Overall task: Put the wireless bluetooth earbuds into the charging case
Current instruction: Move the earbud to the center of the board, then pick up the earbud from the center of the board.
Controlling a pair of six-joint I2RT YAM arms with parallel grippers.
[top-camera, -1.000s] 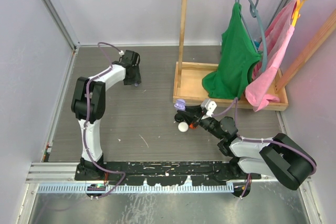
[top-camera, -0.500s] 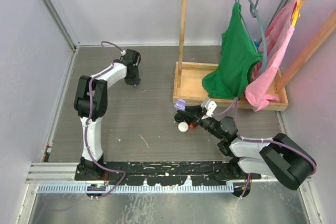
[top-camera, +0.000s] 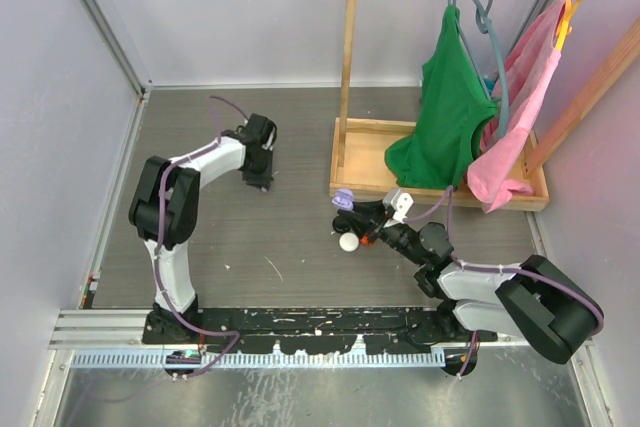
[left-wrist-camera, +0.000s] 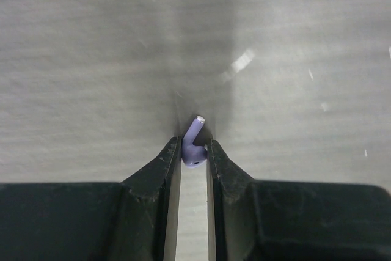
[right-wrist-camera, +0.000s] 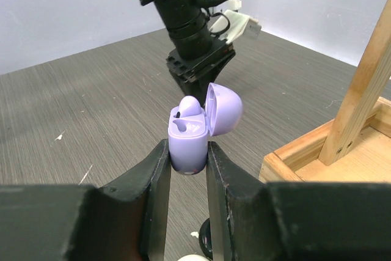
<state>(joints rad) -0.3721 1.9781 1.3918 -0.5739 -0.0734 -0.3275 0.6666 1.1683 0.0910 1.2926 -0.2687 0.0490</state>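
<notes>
Two arms in the top view: my left gripper (top-camera: 262,175) sits low at the table (top-camera: 300,267), well apart from the right gripper (top-camera: 350,215), which presents the lilac charging case (top-camera: 344,198), I judge as a steady target. Left wrist: jaws clenched on a lilac earbud (left-wrist-camera: 195,132), tiny, glossy, stem pointing away. Right wrist: jaws clamped on the case body, lid (right-wrist-camera: 223,109) hinged open, apparently one seated bud (right-wrist-camera: 189,105) and one bare socket.

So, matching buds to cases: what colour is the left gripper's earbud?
Lilac earbud, left wrist view.
</notes>
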